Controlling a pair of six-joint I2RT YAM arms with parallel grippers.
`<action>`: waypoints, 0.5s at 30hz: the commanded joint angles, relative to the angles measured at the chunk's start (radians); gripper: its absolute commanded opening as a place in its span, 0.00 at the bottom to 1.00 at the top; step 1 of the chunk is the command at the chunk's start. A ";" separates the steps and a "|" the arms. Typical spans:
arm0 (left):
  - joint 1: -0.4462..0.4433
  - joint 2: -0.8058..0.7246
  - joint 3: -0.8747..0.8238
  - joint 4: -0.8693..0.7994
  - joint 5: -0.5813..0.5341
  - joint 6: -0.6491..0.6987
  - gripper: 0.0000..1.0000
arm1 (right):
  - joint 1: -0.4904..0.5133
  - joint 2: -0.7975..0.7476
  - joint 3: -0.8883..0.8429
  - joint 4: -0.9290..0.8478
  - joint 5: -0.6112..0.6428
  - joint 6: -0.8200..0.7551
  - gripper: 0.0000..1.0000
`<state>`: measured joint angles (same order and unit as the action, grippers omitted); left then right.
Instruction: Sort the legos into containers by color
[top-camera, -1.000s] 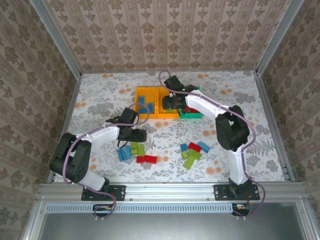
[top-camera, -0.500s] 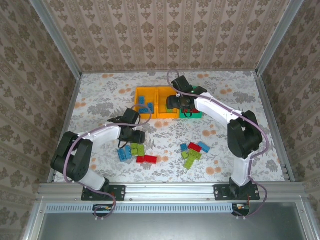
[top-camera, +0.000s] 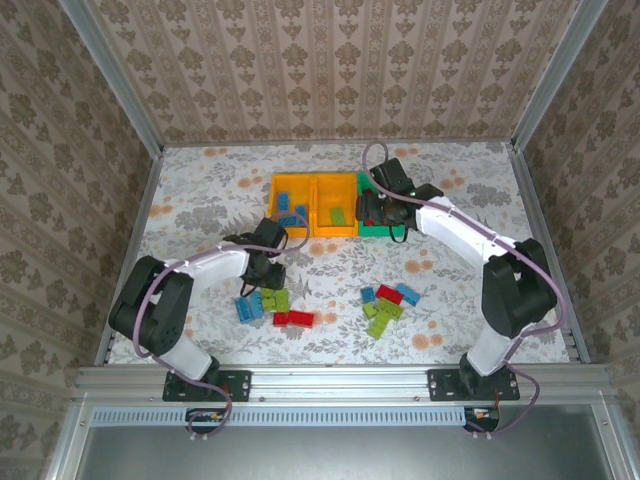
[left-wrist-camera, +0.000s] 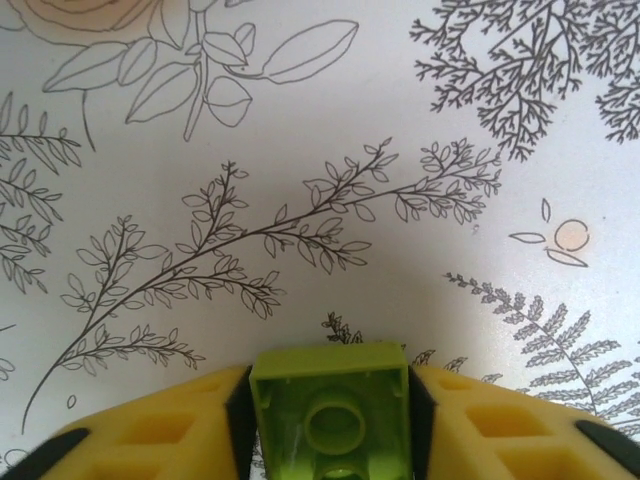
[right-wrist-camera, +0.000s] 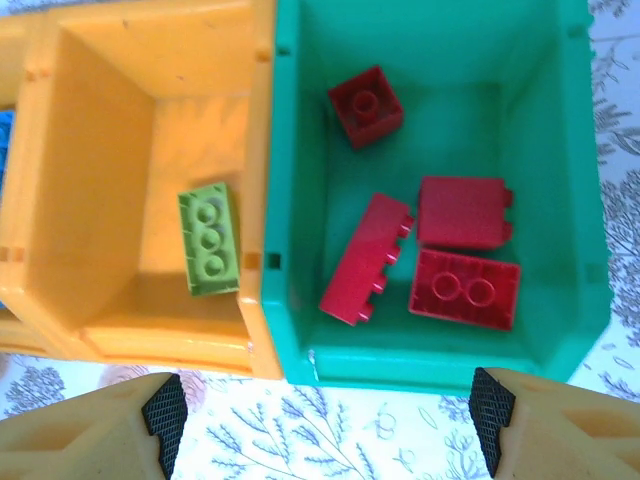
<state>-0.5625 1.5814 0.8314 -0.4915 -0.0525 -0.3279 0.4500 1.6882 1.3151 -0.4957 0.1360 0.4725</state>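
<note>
Overhead view: my left gripper (top-camera: 268, 268) sits left of centre, just above one loose cluster of legos (top-camera: 266, 303). A second cluster (top-camera: 385, 305) lies right of centre. Three bins stand in a row at upper centre, and the left orange bin (top-camera: 277, 184) holds blue bricks (top-camera: 291, 214).

Left wrist view: the left gripper is clenched on a lime brick (left-wrist-camera: 330, 400) at the bottom edge, with the floral table (left-wrist-camera: 300, 130) beyond.

Right wrist view: my right gripper (right-wrist-camera: 325, 412) is released, its fingertips (right-wrist-camera: 165, 410) spread at the lower corners. Above them, the green bin (right-wrist-camera: 545, 150) holds four red bricks (right-wrist-camera: 465, 288). The middle orange bin (right-wrist-camera: 100, 150), touching it on the left, holds one lime piece (right-wrist-camera: 210, 240).
</note>
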 joint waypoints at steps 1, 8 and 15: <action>-0.008 0.040 0.025 -0.007 0.019 0.006 0.38 | 0.000 -0.077 -0.063 0.003 0.049 0.010 0.78; -0.008 0.035 0.114 -0.020 0.028 0.012 0.36 | 0.005 -0.204 -0.215 -0.008 0.060 0.040 0.79; -0.013 0.038 0.293 -0.027 0.076 0.025 0.36 | 0.053 -0.335 -0.331 -0.080 0.073 0.123 0.79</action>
<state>-0.5636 1.6176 1.0523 -0.5114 -0.0166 -0.3260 0.4767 1.4227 1.0248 -0.5137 0.1829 0.5346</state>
